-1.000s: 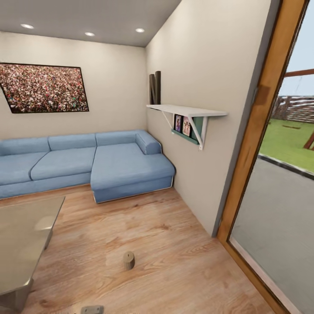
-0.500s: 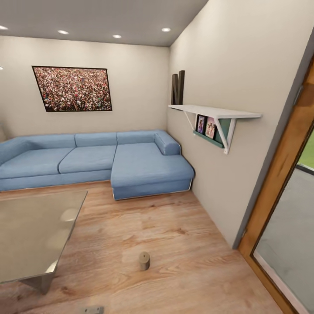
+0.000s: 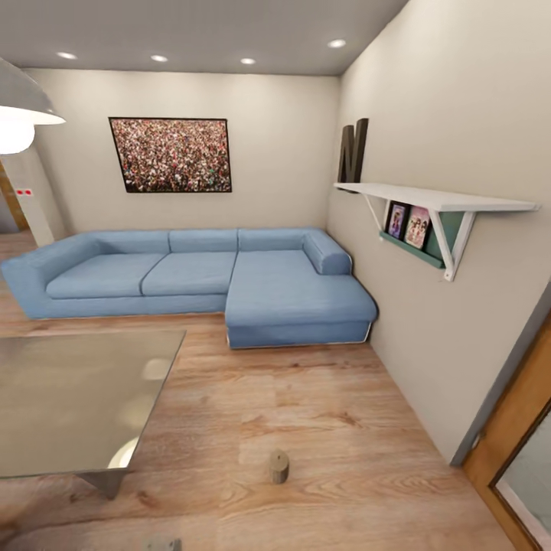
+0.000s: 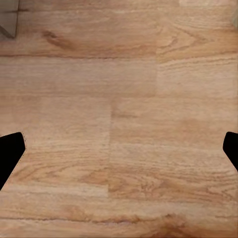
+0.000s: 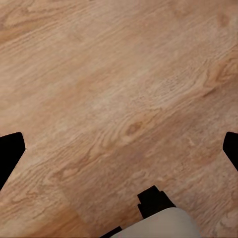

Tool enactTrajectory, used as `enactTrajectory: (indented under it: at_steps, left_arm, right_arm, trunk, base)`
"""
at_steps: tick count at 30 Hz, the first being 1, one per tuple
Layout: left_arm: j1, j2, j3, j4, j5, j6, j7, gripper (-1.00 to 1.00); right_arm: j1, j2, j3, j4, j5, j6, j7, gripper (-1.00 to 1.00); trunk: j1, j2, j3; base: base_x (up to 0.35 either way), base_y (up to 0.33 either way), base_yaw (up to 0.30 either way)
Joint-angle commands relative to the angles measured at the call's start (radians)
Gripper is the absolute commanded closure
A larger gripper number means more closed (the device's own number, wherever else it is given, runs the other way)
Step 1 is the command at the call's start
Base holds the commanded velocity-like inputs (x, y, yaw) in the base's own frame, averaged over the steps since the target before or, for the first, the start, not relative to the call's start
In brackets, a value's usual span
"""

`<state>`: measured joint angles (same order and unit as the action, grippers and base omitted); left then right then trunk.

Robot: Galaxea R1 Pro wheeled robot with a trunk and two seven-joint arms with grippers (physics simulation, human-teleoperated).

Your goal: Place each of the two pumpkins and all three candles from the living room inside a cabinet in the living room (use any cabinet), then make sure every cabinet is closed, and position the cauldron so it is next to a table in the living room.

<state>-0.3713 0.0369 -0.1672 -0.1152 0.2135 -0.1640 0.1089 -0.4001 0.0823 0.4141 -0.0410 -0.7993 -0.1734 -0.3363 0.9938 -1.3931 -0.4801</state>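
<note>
1. Nearest to me, both arms hang low over the wooden floor [image 4: 119, 99]. The left gripper [image 4: 119, 153] has its dark fingertips [image 4: 10, 153] spread wide with nothing but planks between them. The right gripper [image 5: 119, 153] is splayed the same way, equally empty-handed.
2. A step further out, a candle [image 3: 278, 466] stands upright on the bare floor, alone, a little right of the table's near corner and apart from it.
3. Something small and grey sits at the very bottom edge of the head view; too little of it shows for me to say what it is.
4. The table [image 3: 76, 398] spreads off to the left, its glossy top bare as far as I can see.
5. Beyond it the blue sofa [image 3: 207, 275] wraps the far corner, with a picture [image 3: 171, 154] above and a wall shelf [image 3: 436, 203] on the right.
6. By my reckoning, the job is barely begun or mid-way: at least this candle is not yet stowed. I see no pumpkins, cabinet or cauldron from here, so their state is unknown.
</note>
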Motion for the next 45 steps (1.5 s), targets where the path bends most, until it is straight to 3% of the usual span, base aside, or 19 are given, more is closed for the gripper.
enactTrajectory:
  at_steps: [1, 45]
  left_arm:
    - [0.000, 0.000, 0.000, 0.000, 0.000, 0.000, 0.000, -1.00]
    - [0.000, -0.002, 0.000, 0.002, -0.001, -0.002, 0.000, -1.00]
  right_arm:
    - [0.000, 0.000, 0.000, 0.000, 0.000, 0.000, 0.000, -1.00]
    - [0.000, 0.009, 0.000, 0.000, 0.001, -0.009, 0.002, -1.00]
  trunk:
    - [0.000, 0.000, -0.001]
    - [0.000, 0.000, -0.002]
  base:
    - [0.211, 0.101, 0.189]
    - [0.232, -0.122, 0.052]
